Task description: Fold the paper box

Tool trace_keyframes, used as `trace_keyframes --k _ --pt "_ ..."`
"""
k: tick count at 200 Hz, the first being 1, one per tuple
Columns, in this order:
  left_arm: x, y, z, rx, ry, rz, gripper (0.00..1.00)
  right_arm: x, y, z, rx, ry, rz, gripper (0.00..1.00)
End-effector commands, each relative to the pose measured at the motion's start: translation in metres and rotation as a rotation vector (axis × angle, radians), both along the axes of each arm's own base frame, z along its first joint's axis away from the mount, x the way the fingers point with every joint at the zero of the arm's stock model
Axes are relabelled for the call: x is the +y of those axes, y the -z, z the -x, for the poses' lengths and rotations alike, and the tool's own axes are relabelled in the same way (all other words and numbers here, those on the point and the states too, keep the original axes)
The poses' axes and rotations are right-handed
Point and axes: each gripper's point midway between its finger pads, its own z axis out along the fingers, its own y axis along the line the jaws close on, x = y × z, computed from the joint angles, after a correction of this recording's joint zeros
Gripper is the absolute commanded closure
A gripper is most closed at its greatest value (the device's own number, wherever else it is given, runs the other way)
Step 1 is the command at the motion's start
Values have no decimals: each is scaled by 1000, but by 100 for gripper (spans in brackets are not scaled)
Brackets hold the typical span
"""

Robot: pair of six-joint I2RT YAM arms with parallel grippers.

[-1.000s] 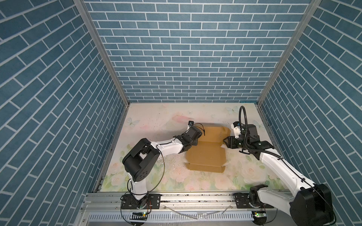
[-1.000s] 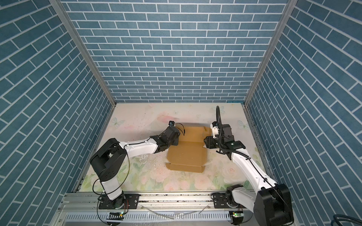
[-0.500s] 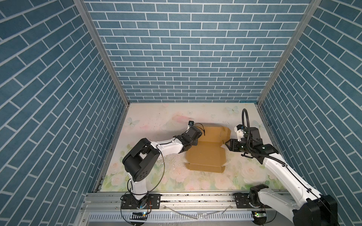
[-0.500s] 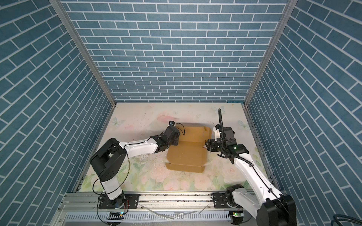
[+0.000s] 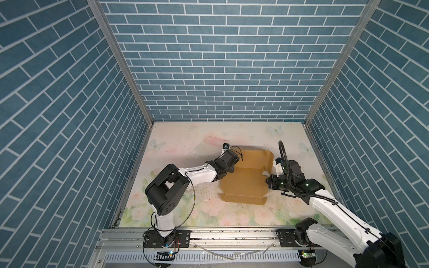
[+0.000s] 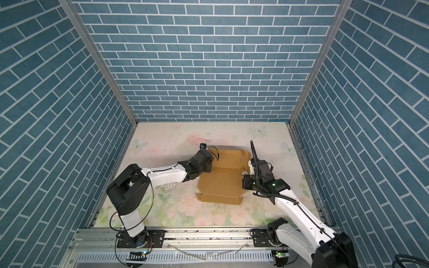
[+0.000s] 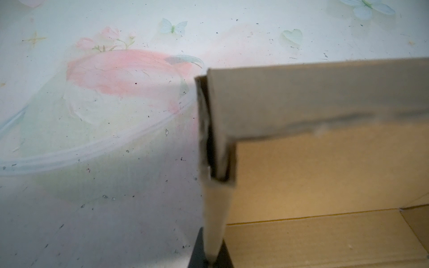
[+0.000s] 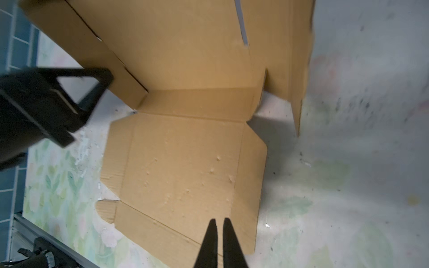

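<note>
Cardboard box (image 5: 243, 183) half-folded: left gripper (image 7: 211, 253) pinches its raised side, right gripper (image 8: 218, 224) closed, empty, at its edge.

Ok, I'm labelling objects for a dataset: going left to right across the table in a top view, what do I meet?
In a top view: left arm → left claw → paper box → right claw → right arm.

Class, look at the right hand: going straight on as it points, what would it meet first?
Probably the paper box: the shut right hand points across its flat panel, though its height above is unclear.
</note>
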Motion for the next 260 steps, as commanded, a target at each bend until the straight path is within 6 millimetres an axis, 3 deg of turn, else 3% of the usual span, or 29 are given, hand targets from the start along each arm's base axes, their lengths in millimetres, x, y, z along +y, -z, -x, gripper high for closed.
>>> trace_keyframes --k 1,54,93,124,156,183,210,260 --pt "27 44 26 140 0 -115 100 3 22 -2 38 47 -11 91" --pt "26 47 26 146 0 -112 100 -3 54 4 101 62 38 91" --pt "25 49 26 149 1 -111 100 -3 51 2 90 63 42 91" --pt "26 49 26 150 2 -116 100 -10 2 -10 -31 72 59 88" --pt "25 47 25 145 9 -120 100 -46 -60 -31 -170 187 165 86" --pt "26 45 25 142 13 -123 100 -76 -86 -51 -207 286 181 84" --pt "26 44 25 141 14 -124 100 -100 -77 -71 -172 329 244 84" --pt "26 47 26 146 15 -128 100 -77 -40 -117 -169 205 149 84"
